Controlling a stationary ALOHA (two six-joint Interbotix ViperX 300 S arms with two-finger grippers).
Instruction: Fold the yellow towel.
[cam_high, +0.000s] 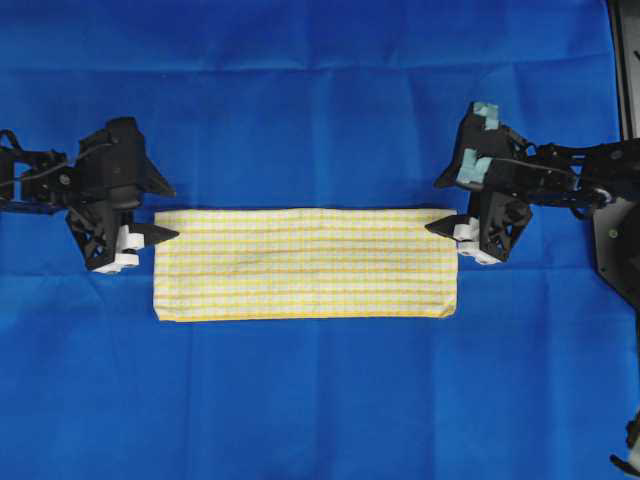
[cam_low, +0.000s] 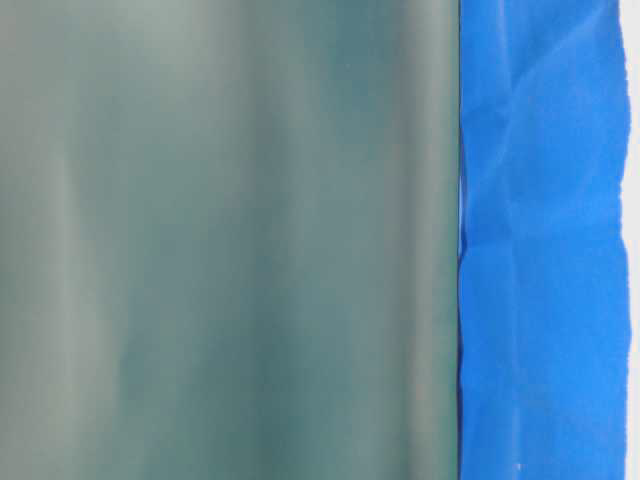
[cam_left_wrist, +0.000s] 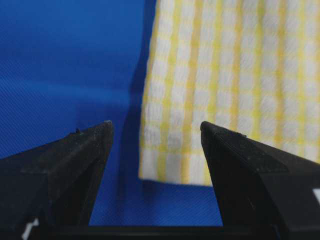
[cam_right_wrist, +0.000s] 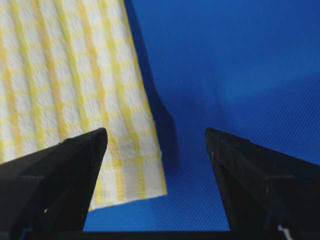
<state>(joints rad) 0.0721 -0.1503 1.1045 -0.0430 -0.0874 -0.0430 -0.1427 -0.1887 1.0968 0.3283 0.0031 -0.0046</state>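
The yellow towel (cam_high: 305, 264) is laid flat in the middle of the blue sheet (cam_high: 320, 90) covering the desk, already doubled into a long narrow band with its long sides running across the overhead view. The left end effector (cam_high: 150, 212) is placed just beside the towel's left short edge and the right end effector (cam_high: 452, 205) just beside its right short edge. Both are released, with nothing between the jaws; in each wrist view a towel corner is seen ahead of the spread fingers (cam_left_wrist: 82, 150), one finger over cloth and the other over bare sheet.

The next fold is judged to be a lengthwise one, so that one long side is brought onto the other. For that to be done well, every layer at the chosen corner should be pinched together, not only the top one. The underlying sheet should be kept out of the grip. The lifted side should be carried low and straight, so that hems are matched and no wrinkle is trapped.
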